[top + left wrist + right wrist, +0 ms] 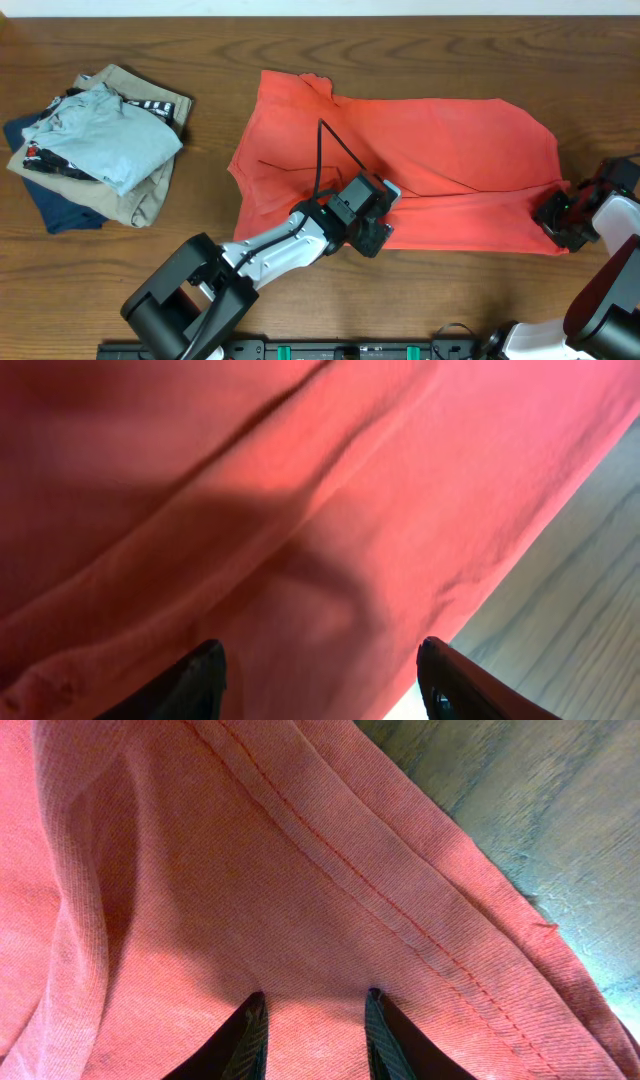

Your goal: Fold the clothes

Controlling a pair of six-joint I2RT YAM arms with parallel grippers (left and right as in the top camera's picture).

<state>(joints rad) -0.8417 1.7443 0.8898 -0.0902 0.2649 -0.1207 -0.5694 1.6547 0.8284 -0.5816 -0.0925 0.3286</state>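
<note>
While both claws sat at its edge, I logged one item: coral T-shirt (430,150), spread on the table (300,45) between them; left claw (320,670) spread wide, cloth under its tips, nothing pinched; right claw (312,1030) part-closed over cloth, grip not discernible; double-stitched hem (400,910) just ahead of the right claw. Handling, my estimate: light, limp, non-slippery, sure to sag; best taken at hem corners. Long axis ran from left claw to right claw; hem end pointed toward the right claw, I judged.
</note>
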